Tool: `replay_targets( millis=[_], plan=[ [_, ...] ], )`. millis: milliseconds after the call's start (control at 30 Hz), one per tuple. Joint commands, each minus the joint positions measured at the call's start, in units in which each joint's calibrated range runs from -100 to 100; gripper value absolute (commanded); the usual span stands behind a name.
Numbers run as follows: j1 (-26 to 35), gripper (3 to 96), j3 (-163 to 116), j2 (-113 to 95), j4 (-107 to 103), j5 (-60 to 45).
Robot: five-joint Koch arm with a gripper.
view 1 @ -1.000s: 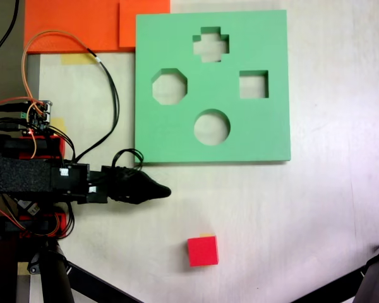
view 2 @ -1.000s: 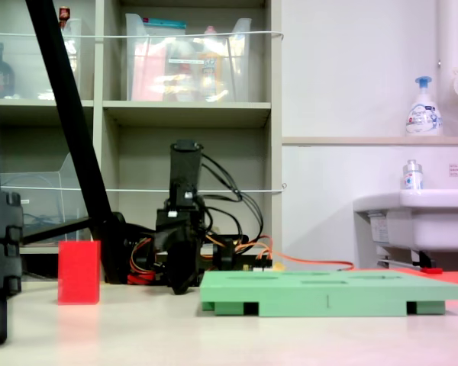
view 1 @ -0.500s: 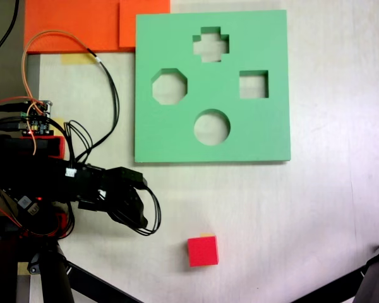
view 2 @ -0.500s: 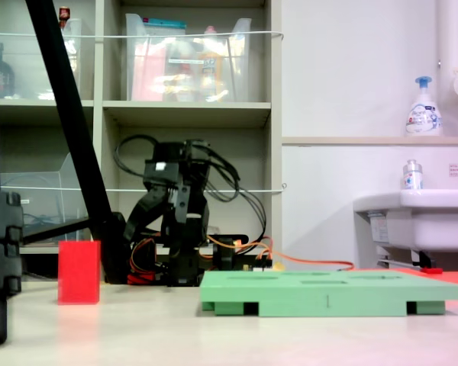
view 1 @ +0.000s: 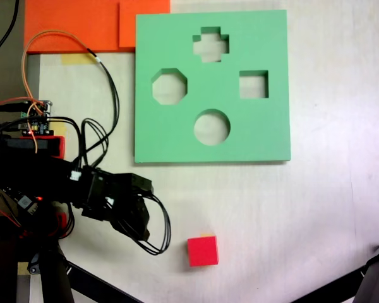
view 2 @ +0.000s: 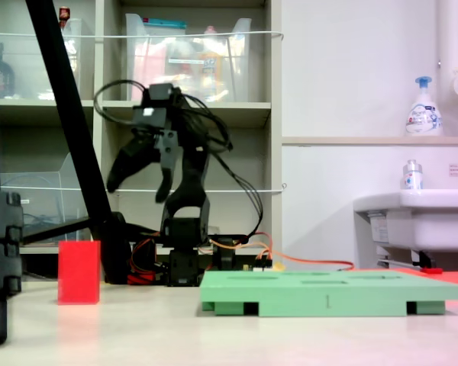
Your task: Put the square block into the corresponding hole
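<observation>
**A:** First exterior view puts the square block on the bare tabletop, well below the green board and just to the first exterior view's right of the gripper. How will it handle?

**B:** It looks like foam, so probably very light and a little soft. A firm squeeze could dent it, and a nudge would likely slide it. Its flat sides are the sensible place to take hold, two opposite faces, low enough that it does not tip.

**A:** And the fingers?

**B:** In the second exterior view they hang spread apart, pointing down, holding nothing, raised well above the tabletop and above the block.

**A:** Where does it go?

**B:** The corresponding hole is the square cutout toward the first exterior view's right of the board, beside the cross, octagon and round ones. The fit looks close, so the faces should be square to it.

**A:** The surroundings?

**B:** Pale, smooth tabletop, orange foam sheets at the board's corner, shelves behind the arm, a sink and a soap bottle at the second exterior view's right.
</observation>
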Motion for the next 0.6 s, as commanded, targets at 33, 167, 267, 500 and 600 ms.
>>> replay_targets(
  millis=[33, 167, 267, 500, 600],
  plan=[
    [-0.4, 76.7, 7.9, 10.5, 0.0, -1.2],
    [-0.4, 90.7, 15.4, 26.0, 0.4, -2.5],
    [-0.4, 90.7, 20.5, 37.4, 0.4, -4.2],
    [-0.6, 90.7, 30.5, 61.9, 0.4, -5.6],
    [-0.8, 90.7, 31.7, 69.8, 0.5, -6.2]
  ],
)
